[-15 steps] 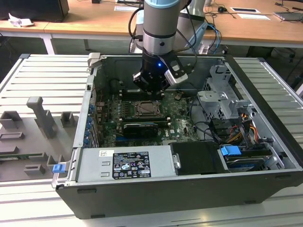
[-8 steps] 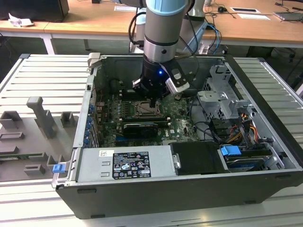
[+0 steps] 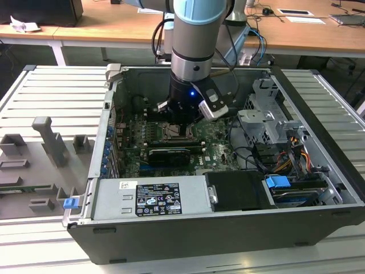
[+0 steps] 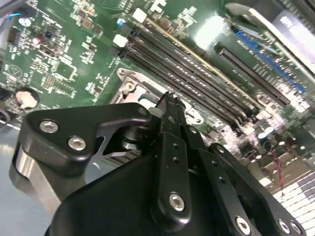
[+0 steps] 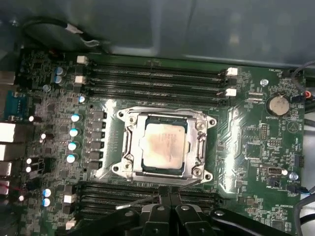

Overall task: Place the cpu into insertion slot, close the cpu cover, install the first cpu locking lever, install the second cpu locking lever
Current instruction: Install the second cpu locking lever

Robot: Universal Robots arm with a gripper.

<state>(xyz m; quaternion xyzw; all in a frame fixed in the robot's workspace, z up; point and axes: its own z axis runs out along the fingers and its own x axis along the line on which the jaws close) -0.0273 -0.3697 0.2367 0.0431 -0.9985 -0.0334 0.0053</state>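
In the first wrist view the cpu (image 5: 164,143), a pale silvery-beige square, lies flat in the insertion slot (image 5: 129,162) on the green board. The cpu cover (image 5: 196,142), a silvery frame, lies down around it, with the chip's top showing through its cut-out. My gripper (image 5: 165,195) hangs beside the socket's edge, over the memory slots, its black fingers together and nothing between them. In the second wrist view the gripper (image 4: 170,98) points down just past the socket's silvery rim (image 4: 129,86). In the exterior view the gripper (image 3: 183,128) is low inside the computer case, over the socket. I cannot tell how the locking levers lie.
Long black memory slots (image 5: 157,81) run along both sides of the socket. A black graphics card (image 3: 169,155) lies on the near side of the socket. A power supply (image 3: 149,197), a drive cage (image 3: 268,123) with cables and the case walls (image 3: 105,120) close the space in.
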